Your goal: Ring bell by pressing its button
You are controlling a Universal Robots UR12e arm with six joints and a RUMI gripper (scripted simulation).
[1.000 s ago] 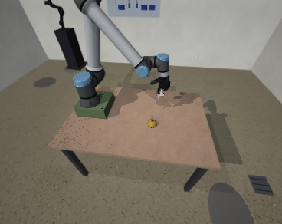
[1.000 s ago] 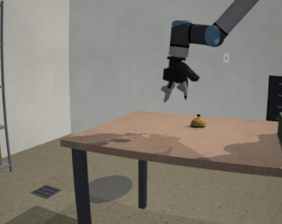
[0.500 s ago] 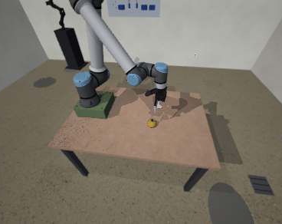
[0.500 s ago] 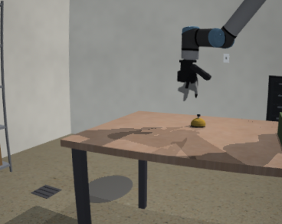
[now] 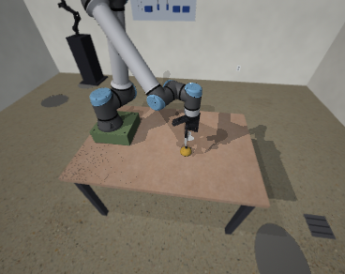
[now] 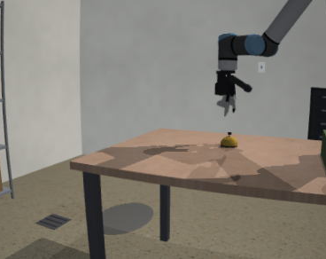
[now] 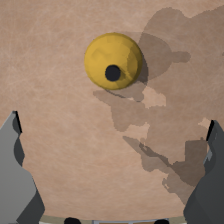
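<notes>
A small yellow dome bell (image 5: 186, 151) with a black button on top stands near the middle of the wooden table. It also shows in the exterior view (image 6: 228, 141) and in the wrist view (image 7: 113, 60), where the black button (image 7: 113, 73) sits in the upper middle. My gripper (image 6: 228, 107) hangs above the bell, pointing down, well clear of the button. It is open and empty. In the top view the gripper (image 5: 188, 137) lines up just above the bell. The two grey fingers frame the lower corners of the wrist view.
The arm's green base block (image 5: 116, 128) stands on the table's back left corner. A black cabinet (image 6: 321, 113) stands behind the table and a shelf rack (image 6: 0, 102) at the far left of the room.
</notes>
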